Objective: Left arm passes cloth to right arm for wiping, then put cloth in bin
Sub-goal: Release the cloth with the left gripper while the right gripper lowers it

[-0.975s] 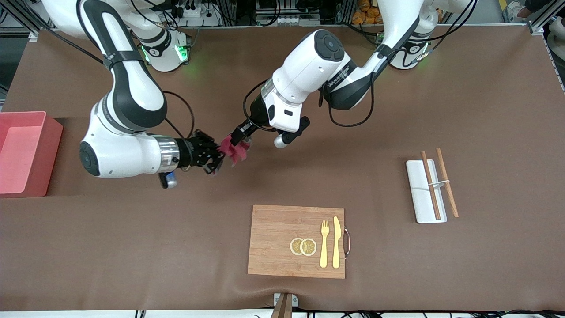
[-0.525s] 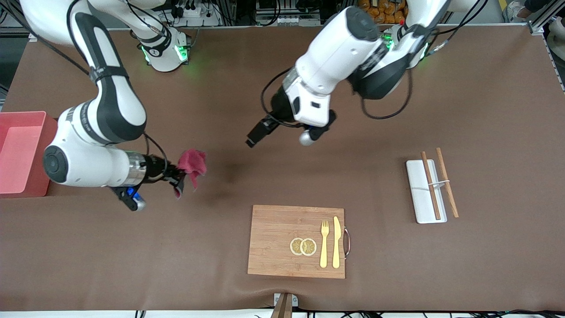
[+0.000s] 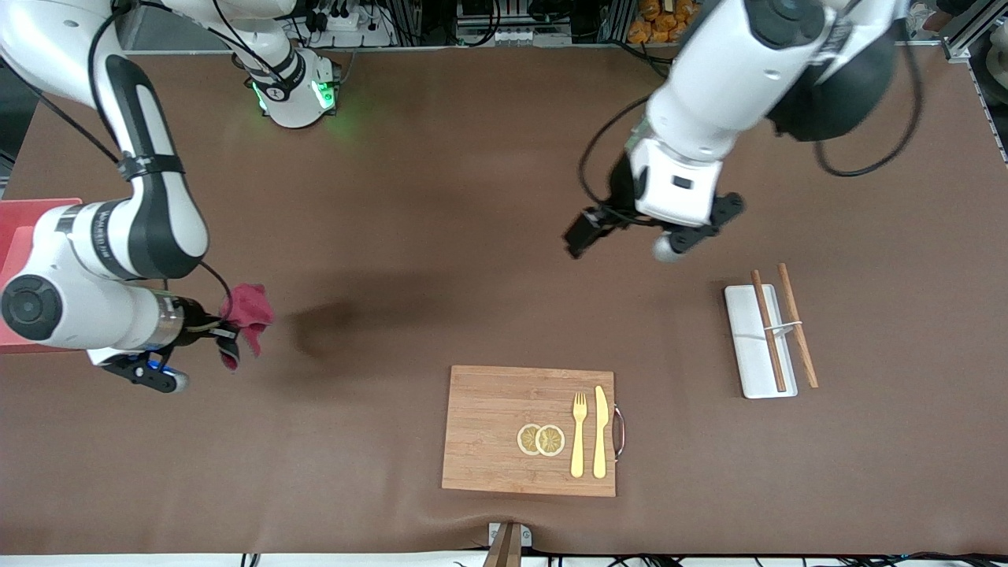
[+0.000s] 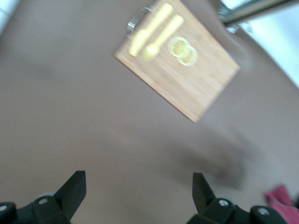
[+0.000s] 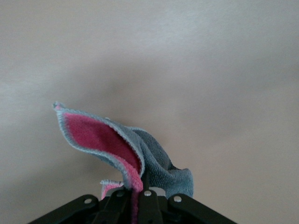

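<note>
Cloth: dark red and grey soft cloth [image 3: 246, 315] is seen at the left middle of the front frame, clamped in the closed jaws of the right gripper [image 3: 223, 331] and hanging above bare brown table [image 3: 441, 236]; in the right wrist view its red face and grey back [image 5: 126, 149] fan out from the shut fingers.
Right arm: white arm with the silver wrist cylinder [image 3: 118, 307] is held low at the left edge of the front frame.
Left gripper: black two-finger left gripper [image 3: 581, 234] is held empty with its jaws spread wide, upper right of centre in the front frame, over bare table.
Bin: pink straight-walled plastic bin [image 3: 16, 228] is mostly hidden by the right arm at the far left edge.
Other items: bamboo cutting board [image 3: 488, 425] with golden fork [image 3: 579, 437], golden knife [image 3: 600, 431] and two lemon slices [image 3: 541, 439] lies at lower centre; flat white tray [image 3: 748, 346] with wooden chopsticks [image 3: 768, 331] lies at the right.
Step in hand: handover is judged complete; carrying the cloth left toward the bin is judged to be the step in hand.
Next move: cloth would need bringing over the bin, with the grip kept closed; binning comes afterwards.
</note>
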